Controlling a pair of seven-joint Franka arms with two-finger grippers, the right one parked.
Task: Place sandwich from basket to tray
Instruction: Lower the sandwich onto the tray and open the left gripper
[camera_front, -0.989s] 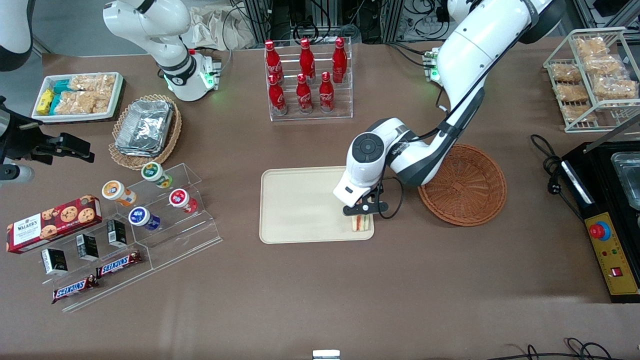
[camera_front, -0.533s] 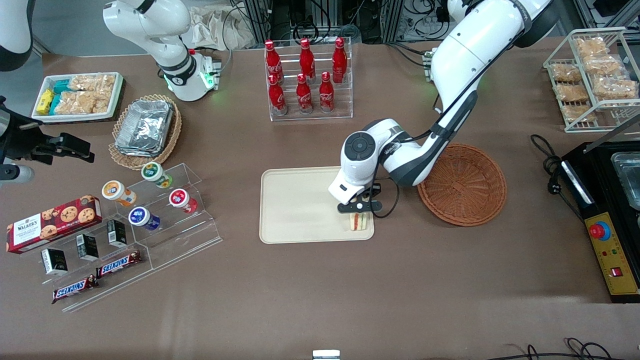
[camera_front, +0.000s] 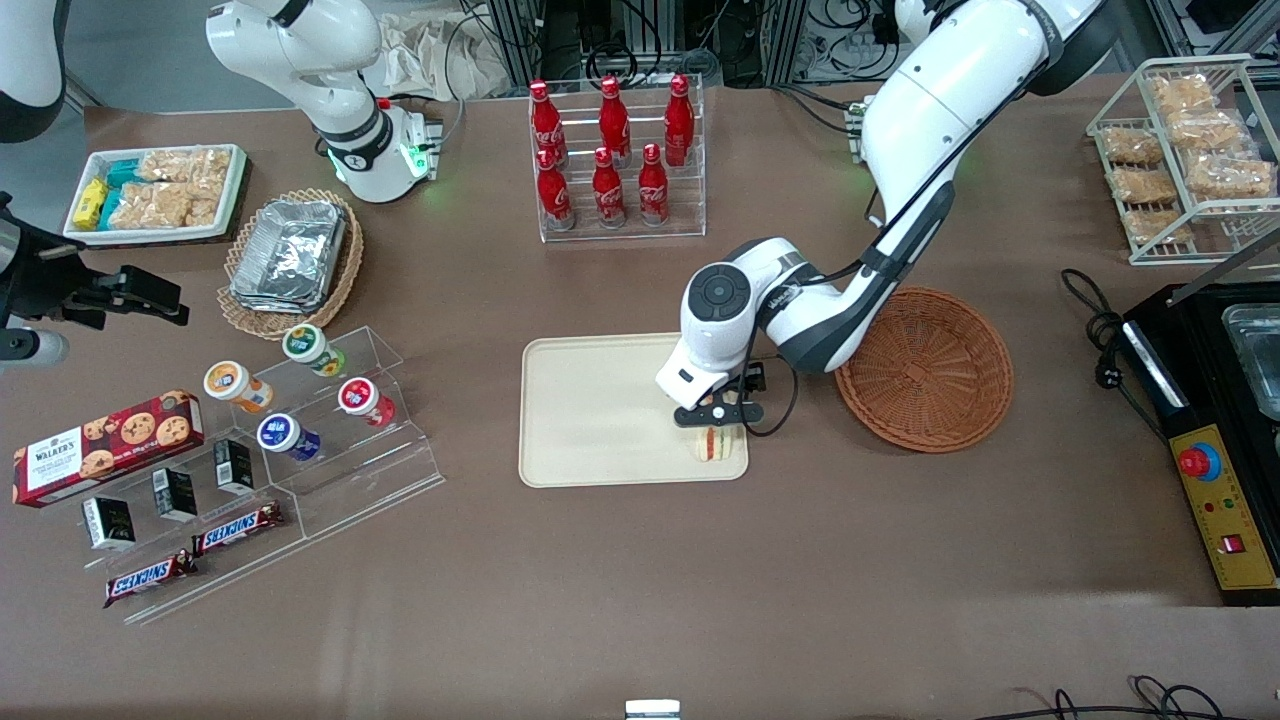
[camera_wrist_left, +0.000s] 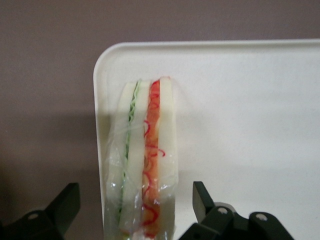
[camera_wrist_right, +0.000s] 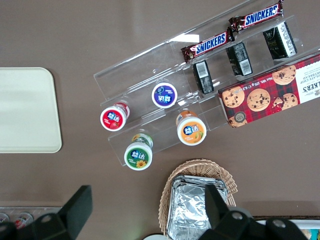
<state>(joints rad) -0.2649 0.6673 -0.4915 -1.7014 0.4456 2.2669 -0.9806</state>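
Nearest the front camera, toward the parked arm's end of the brown counter (camera_front: 640, 580): glossy Snickers bars (camera_front: 150, 577), then a red tartan Walker's cookie box (camera_front: 105, 446). Midway, a smooth cream tray (camera_front: 590, 420) with rounded corners, carrying the sandwich (camera_wrist_left: 145, 160), a plastic-wrapped wedge of white bread with green and red filling, near one corner. Just above it, the claw (camera_wrist_left: 135, 212), spread wide and touching nothing. Beside the tray, a round reddish-brown wicker basket (camera_front: 925, 370). Farthest, red Coca-Cola bottles (camera_front: 610, 150) in a clear rack.
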